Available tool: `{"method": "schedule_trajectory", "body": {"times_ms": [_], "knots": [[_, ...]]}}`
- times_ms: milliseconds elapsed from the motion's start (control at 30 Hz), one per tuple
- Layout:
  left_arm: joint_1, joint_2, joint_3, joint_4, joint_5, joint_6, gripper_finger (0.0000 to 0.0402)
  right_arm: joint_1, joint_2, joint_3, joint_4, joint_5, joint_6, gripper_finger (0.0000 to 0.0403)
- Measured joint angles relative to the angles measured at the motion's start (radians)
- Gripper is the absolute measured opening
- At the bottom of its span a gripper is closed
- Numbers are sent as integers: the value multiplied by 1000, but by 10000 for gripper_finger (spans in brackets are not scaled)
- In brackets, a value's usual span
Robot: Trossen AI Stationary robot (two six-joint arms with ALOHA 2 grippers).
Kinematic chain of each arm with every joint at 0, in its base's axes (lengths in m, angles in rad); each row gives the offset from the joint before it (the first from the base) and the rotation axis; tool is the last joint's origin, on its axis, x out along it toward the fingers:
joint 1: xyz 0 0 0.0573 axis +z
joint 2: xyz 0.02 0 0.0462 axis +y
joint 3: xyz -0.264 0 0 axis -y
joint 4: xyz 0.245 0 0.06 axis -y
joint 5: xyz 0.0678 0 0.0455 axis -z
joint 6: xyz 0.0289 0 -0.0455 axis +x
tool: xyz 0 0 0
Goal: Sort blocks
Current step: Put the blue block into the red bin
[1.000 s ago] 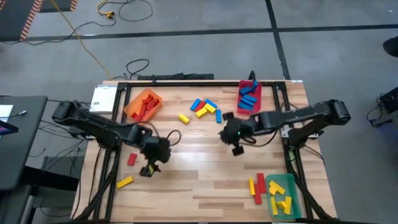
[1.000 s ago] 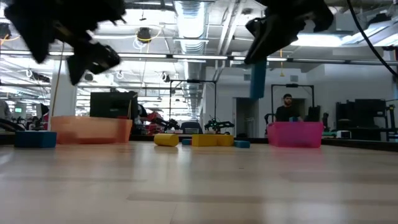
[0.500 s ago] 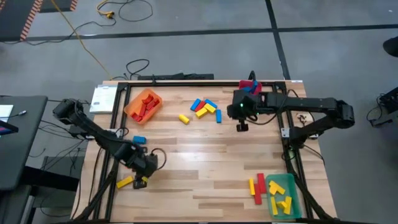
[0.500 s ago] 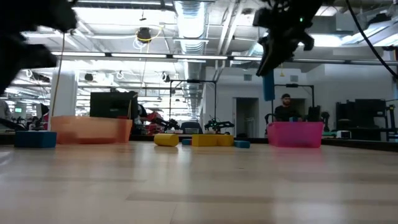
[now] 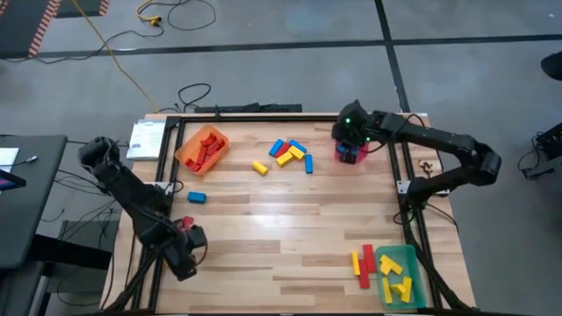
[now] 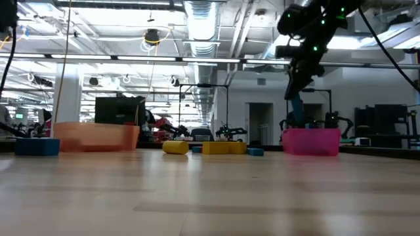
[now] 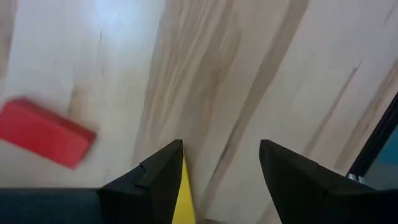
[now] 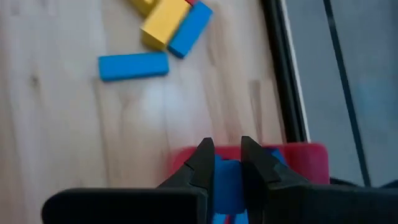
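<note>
Blocks (image 5: 290, 153) on wooden table (image 5: 290, 237)

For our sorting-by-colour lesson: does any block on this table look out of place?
Yes. Two red blocks lie beside the green bin, next to a yellow block left outside it. That bin holds only yellow, so the red ones look misplaced.

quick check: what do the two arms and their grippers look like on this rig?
Both arms are dark, jointed links with black cables alongside. The left gripper has two black, wedge-shaped fingers. The right gripper has matching dark fingers, and a green light glows near the right arm's wrist. No markings are readable.
</note>
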Motion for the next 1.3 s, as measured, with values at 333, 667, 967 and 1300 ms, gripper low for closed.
{"method": "schedule_trajectory", "body": {"times_ms": [333,667,967,1300], "knots": [[-117,1,0,-46,-28,-248,208,-126,0,-102,84,-82,13,61],[-152,195,0,-71,75,-277,229,-138,0,-121,161,-108,-4,61],[-161,260,-7,-92,92,-286,234,-208,0,-121,159,-197,7,61],[-189,249,-117,61,73,-248,221,-286,0,-121,121,-215,42,61]]}}
